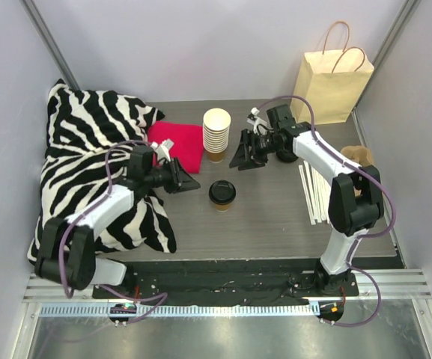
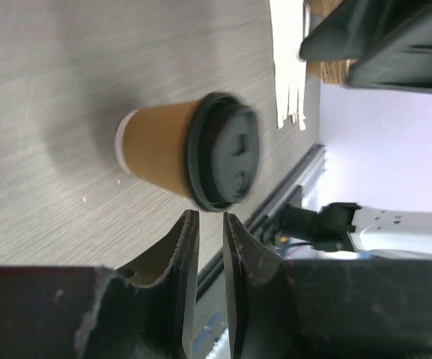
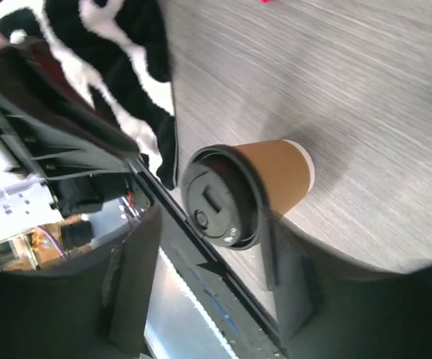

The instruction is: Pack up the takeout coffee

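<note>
On a grey wood-grain table (image 1: 275,221), the left gripper (image 2: 207,224) points at the takeout coffee (image 1: 221,194) with its black fingers almost together, only a slit between them and nothing held. The right gripper (image 1: 247,153) faces the same cup from the far side, its fingers spread wide and empty.

The coffee stands upright near the middle of the table, between the two grippers and touched by neither. It is a small tapered cup of matte brown paper with a white base rim, capped by a glossy round black plastic lid (image 2: 227,149). It looks light, though whether it is filled cannot be told. The thin wall would likely buckle under a hard squeeze, and the pressed-on lid might pop if pinched. The best hold is probably on the brown wall just under the lid's rim, with the cup kept level.

Behind it stands a stack of cream paper cups (image 1: 216,133), beside a folded magenta cloth (image 1: 182,146) and a soft zebra-print cushion (image 1: 88,161). Thin white sticks (image 1: 313,193), perhaps wrapped straws, lie to the right. A stiff kraft paper bag (image 1: 332,84) with twisted handles stands open against the back wall.
</note>
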You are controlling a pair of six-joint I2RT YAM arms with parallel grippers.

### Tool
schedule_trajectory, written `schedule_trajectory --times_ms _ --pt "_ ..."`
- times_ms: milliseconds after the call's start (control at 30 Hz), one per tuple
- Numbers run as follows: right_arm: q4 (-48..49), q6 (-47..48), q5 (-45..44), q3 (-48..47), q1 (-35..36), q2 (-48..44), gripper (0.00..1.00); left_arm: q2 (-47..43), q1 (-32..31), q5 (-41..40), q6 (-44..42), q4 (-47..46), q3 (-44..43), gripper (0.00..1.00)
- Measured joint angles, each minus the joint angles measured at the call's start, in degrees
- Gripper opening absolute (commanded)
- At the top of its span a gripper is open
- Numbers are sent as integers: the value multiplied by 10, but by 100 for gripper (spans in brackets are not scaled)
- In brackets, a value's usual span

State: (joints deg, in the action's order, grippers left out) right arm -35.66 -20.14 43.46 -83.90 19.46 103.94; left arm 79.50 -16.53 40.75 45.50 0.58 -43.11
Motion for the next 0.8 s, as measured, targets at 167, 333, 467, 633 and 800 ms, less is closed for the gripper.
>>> schedule_trajectory --times_ms 167,333,467,633,800 --pt "7 -2 1 9 22 -29 15 -75 -52 -73 -118 89 -59 18" --pt "12 -8 -4 32 59 -32 9 -68 -135 -147 -201 154 -89 15" --pt "14 -10 -5 52 80 -32 9 -37 -172 -192 -245 189 -111 14" --pt "14 -10 -8 73 87 -30 7 -1 -197 -228 -277 207 -132 13" --pt "16 -10 -13 73 86 -15 6 19 -209 -247 -294 207 -135 12"
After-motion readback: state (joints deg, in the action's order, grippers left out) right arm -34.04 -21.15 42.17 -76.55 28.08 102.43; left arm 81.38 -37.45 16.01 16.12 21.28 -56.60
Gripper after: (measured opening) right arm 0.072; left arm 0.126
